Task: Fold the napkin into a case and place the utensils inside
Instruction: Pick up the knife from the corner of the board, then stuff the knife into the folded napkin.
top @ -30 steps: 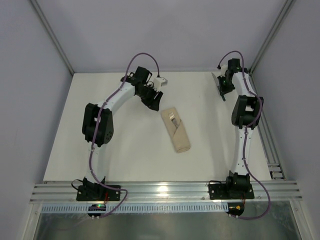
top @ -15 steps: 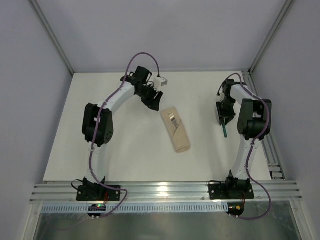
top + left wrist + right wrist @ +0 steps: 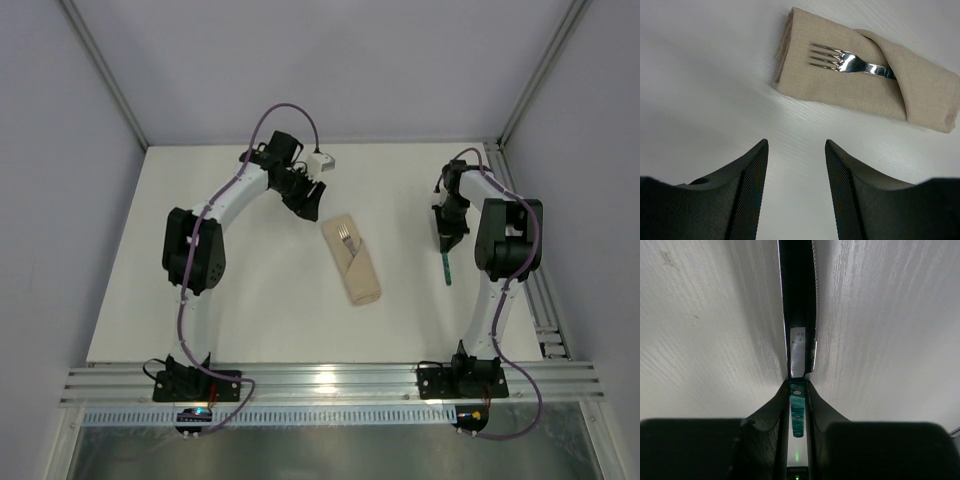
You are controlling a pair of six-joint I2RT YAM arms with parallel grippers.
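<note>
The beige napkin lies folded as a narrow case (image 3: pixel 354 266) in the middle of the table, slanted, with the fork (image 3: pixel 345 236) tucked in it and its tines showing at the far end. In the left wrist view the case (image 3: pixel 920 85) and the fork (image 3: pixel 847 62) lie just ahead of my left gripper (image 3: pixel 796 150), which is open and holds nothing. That left gripper (image 3: pixel 308 205) hovers beyond the case's far left corner. Over the right side of the table my right gripper (image 3: pixel 447 238) is shut on the knife's green handle (image 3: pixel 797 412). The knife blade (image 3: pixel 799 305) points away from the jaws.
A grey metal rail (image 3: pixel 540 290) runs along the table's right edge, close to the right arm. Pale enclosure walls stand behind and on both sides. The white tabletop (image 3: pixel 250 290) spreads left of and in front of the case.
My right gripper has come from the far right corner toward the near side with the knife, whose green handle now points at the front edge. The left arm has barely moved.
</note>
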